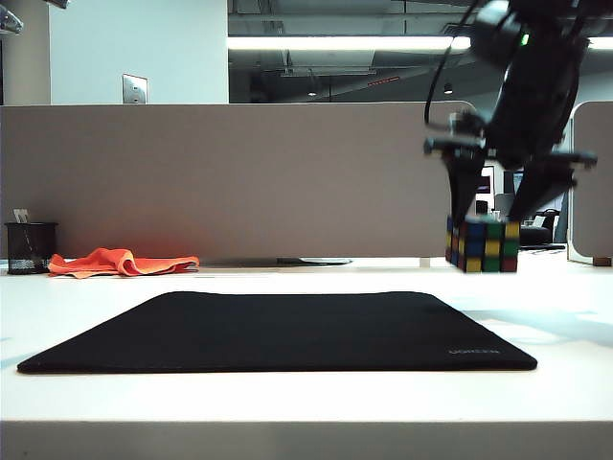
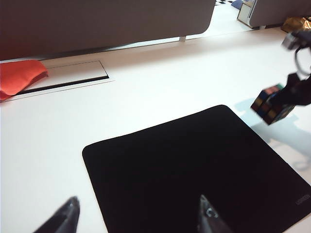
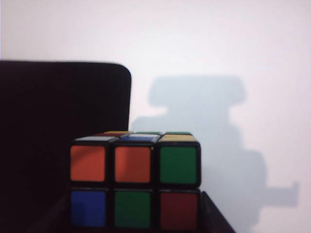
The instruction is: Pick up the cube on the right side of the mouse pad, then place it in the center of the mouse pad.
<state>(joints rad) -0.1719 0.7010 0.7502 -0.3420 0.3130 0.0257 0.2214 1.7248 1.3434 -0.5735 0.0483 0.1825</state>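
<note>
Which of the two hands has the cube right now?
The right hand, raised off the table right of the mouse pad, clamps the cube. The left hand hangs open and empty over the pad.

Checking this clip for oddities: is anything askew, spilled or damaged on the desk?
Nothing stands out. The right gripper holds the cube beside the mouse pad, which lies flat; the left gripper is open above its near edge.

Black right gripper (image 1: pixel 498 213), black cables
</note>
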